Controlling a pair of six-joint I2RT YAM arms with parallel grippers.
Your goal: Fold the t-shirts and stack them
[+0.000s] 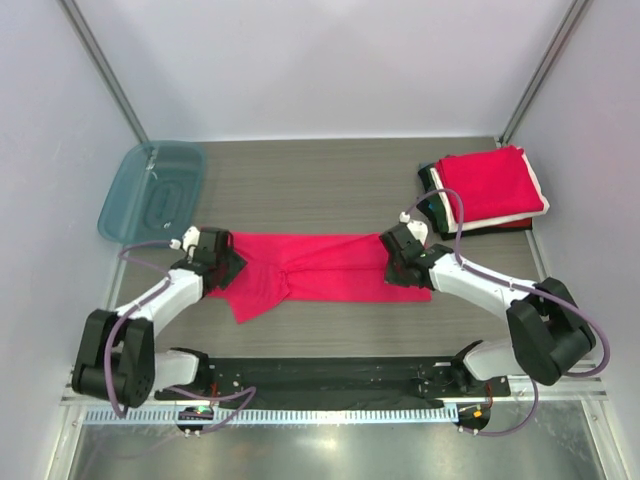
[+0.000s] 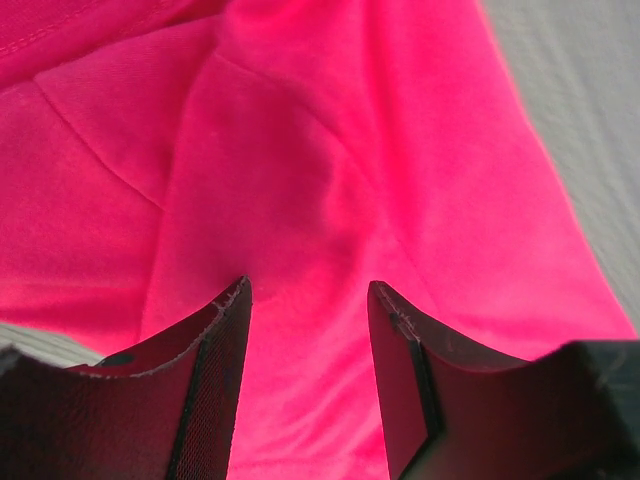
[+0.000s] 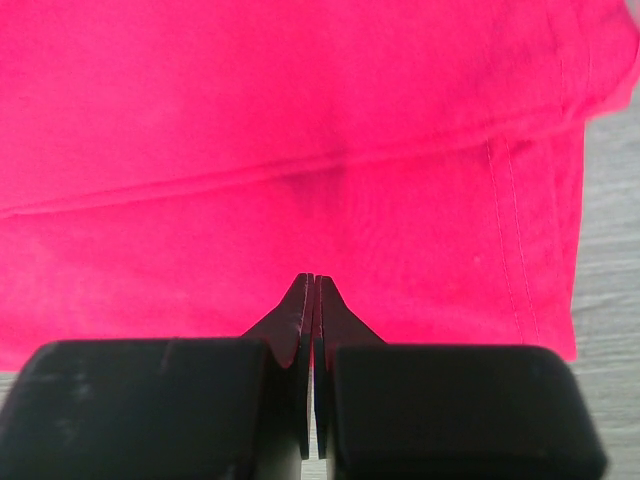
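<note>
Just near-left of the stack of folded t-shirts, a crimson t-shirt lies as a rumpled band on the bench, left pincer half-open over it holding nothing, right pincer shut, pinch uncertain; its folding and stacking seemingly remain.

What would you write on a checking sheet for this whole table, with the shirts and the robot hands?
Surface: grey wood-grain table, no spills seen.
Job's things: one red shirt lies spread between the arms, bunched in the middle. A folded stack of shirts, red on top, sits at the far right corner.
Clutter: a see-through teal tray at the far left corner.
Grippers: left gripper open over the red shirt. Right gripper shut with its tips at the cloth; whether it pinches any cannot be told.
Cables: purple cables loop along both arms.
Surroundings: white walls and metal posts; nothing else seen.
</note>
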